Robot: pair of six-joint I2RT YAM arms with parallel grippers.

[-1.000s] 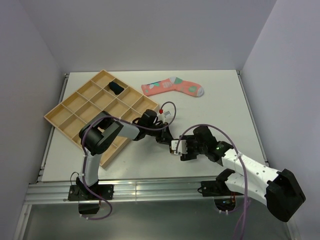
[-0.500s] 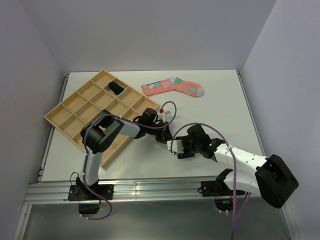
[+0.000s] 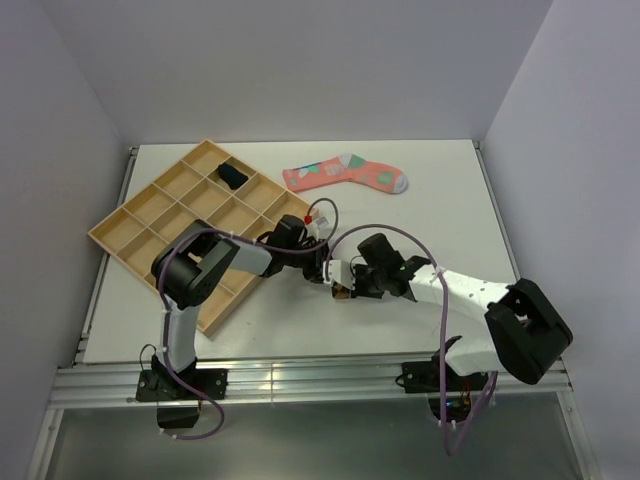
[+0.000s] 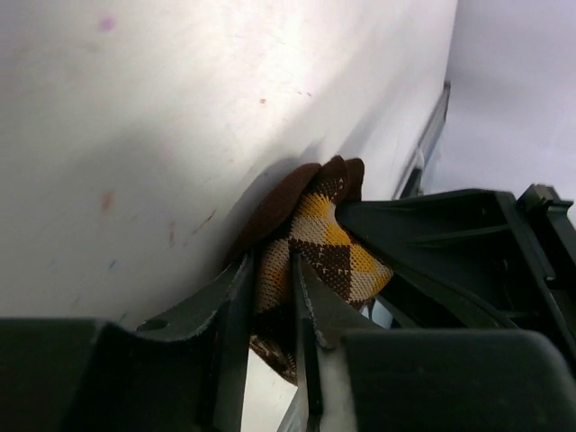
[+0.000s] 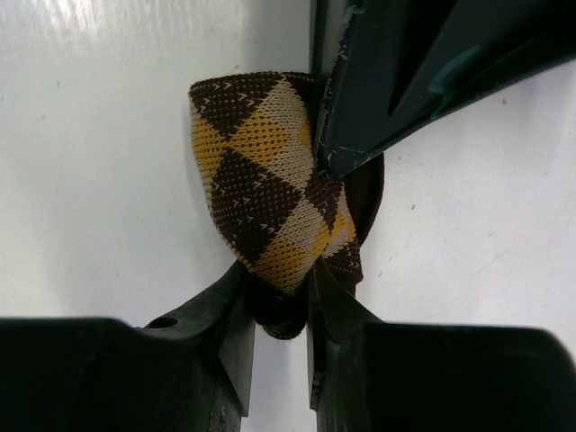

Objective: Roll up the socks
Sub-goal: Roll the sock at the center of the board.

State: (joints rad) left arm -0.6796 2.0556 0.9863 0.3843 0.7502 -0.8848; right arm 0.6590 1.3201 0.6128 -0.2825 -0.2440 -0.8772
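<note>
Right wrist view: brown-and-orange diamond-patterned sock [image 5: 261, 180], bunched at mid-table [image 3: 450, 200]; right gripper [image 5: 277, 299] pinches it while left gripper [image 4: 270, 290] opens around it, likely to tighten the roll.

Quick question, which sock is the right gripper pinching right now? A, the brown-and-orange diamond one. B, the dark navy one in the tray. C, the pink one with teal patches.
A: the wrist views show the brown-and-orange diamond sock clamped in the right gripper as the left gripper opens, while the pink sock lies apart from both.
</note>
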